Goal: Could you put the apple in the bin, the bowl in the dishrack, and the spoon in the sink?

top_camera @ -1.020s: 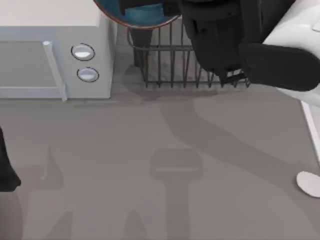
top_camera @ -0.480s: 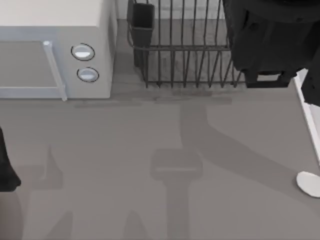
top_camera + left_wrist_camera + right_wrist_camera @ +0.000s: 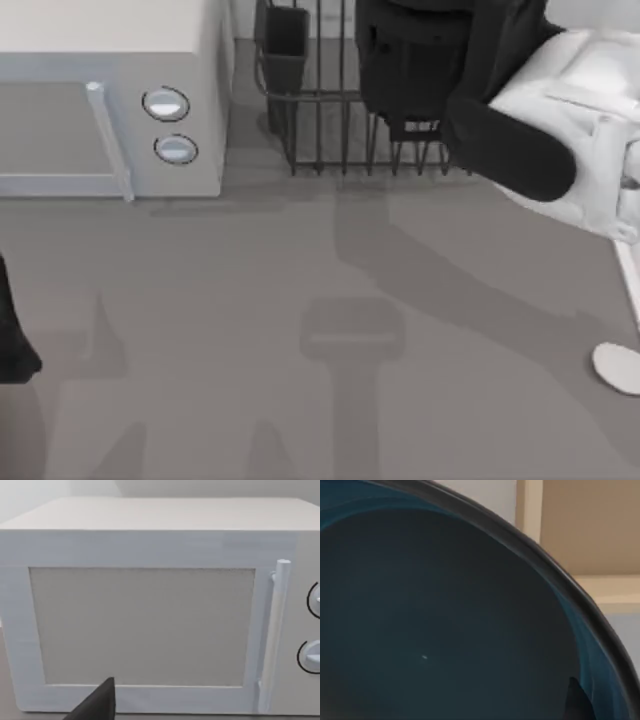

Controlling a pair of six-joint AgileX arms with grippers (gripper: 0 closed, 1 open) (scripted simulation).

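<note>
Hovering: right arm above the dishrack, top view's far right
Bowl: close against right wrist camera, dark blue inside
Right grip: holding the bowl
Left arm: parked facing the microwave

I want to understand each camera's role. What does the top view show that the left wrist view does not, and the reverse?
Top view alone: the dishrack with its dark cutlery cup, the right arm over the rack, the grey table, and a pale oval object at the table's right edge. Left wrist view alone: the microwave's whole door panel seen from the front. Both: the white microwave, its handle and two knobs.
</note>
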